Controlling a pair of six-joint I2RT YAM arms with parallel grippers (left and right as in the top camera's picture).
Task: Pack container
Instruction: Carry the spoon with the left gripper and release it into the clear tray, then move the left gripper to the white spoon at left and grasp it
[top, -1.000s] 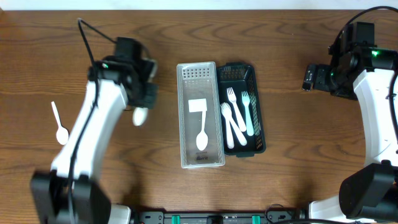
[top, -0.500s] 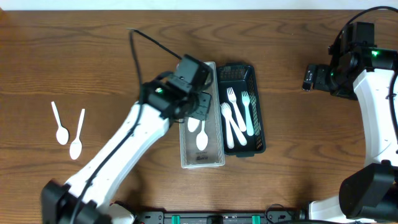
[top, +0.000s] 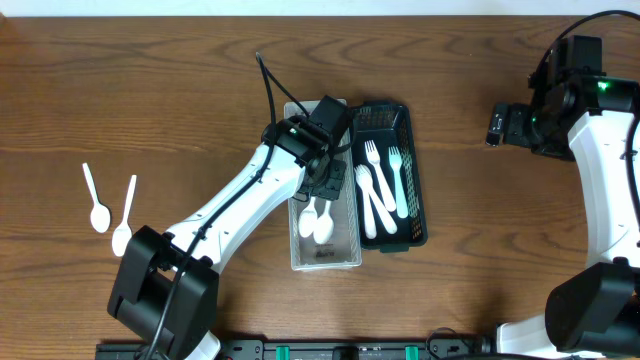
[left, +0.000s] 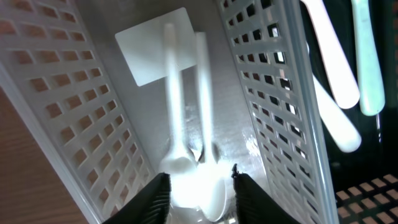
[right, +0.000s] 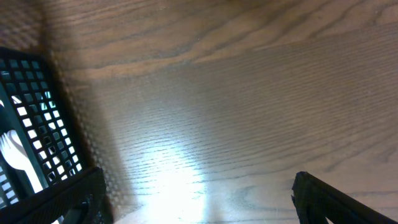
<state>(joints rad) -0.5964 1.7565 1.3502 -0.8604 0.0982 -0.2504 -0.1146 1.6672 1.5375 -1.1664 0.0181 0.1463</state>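
My left gripper (top: 320, 192) reaches down into the clear perforated container (top: 296, 180) in the middle of the table. In the left wrist view its jaws (left: 200, 193) are opening at the bowl of a white spoon (left: 180, 163), low over the container floor. A second white spoon (left: 202, 81) lies beside it, along with a white label (left: 146, 53). Two more white spoons (top: 96, 200) (top: 125, 218) lie on the table at far left. My right gripper (top: 503, 125) (right: 196, 196) is open and empty over bare wood.
A black perforated container (top: 417, 180) holding several white forks and a pale green one (top: 398, 180) touches the clear container's right side. Its corner shows in the right wrist view (right: 31, 112). The left arm stretches diagonally from the front left.
My left arm has swung right from beside the clear container to over it, carrying a spoon, and lowered the spoon inside next to the first one. The right arm has not moved.
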